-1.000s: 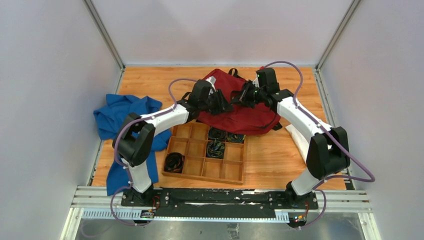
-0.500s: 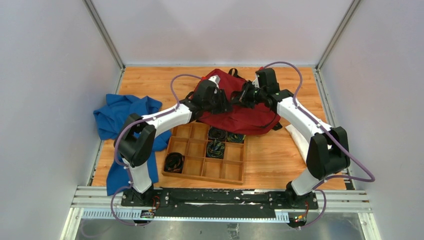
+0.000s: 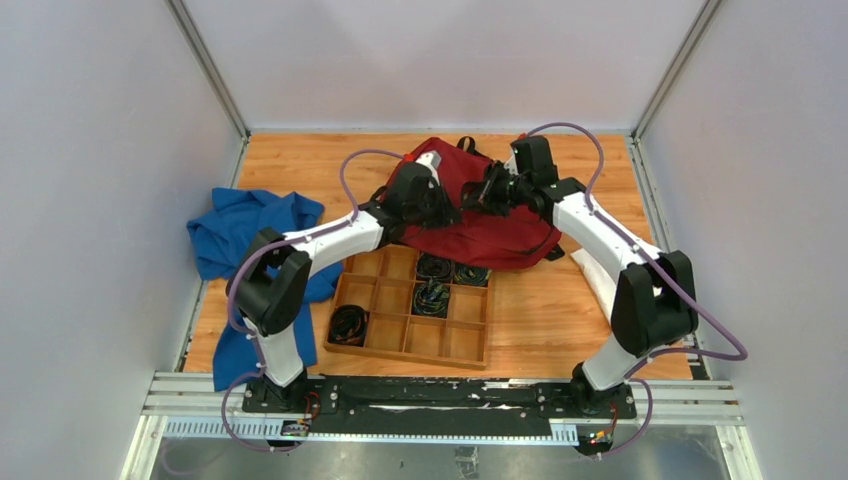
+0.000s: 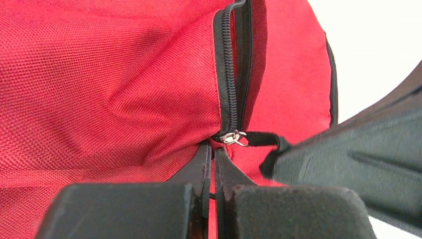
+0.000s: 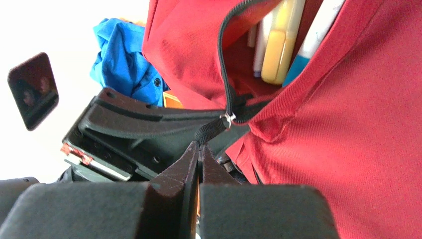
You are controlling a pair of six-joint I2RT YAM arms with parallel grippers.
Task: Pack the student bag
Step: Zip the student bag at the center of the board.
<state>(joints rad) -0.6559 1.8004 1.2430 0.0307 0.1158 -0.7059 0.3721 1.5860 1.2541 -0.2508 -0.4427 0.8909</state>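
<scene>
The dark red student bag (image 3: 490, 225) lies at the back middle of the table. My left gripper (image 3: 447, 203) is shut on a fold of the bag's red fabric (image 4: 149, 99), its tips (image 4: 212, 147) just below the silver zipper slider (image 4: 230, 138). My right gripper (image 3: 478, 195) faces it and is shut on the black zipper pull tab (image 5: 211, 130), its tips (image 5: 199, 146) right under the slider (image 5: 228, 118). The zipper is part open. Yellow and white pens or markers (image 5: 278, 45) show inside the bag.
A blue cloth garment (image 3: 245, 240) lies at the left and also shows in the right wrist view (image 5: 119, 59). A wooden compartment tray (image 3: 412, 305) with dark coiled items stands in front of the bag. A white cloth (image 3: 598, 275) lies under the right arm.
The left gripper has shifted slightly and shut on the bag fabric. The right gripper has barely moved.
</scene>
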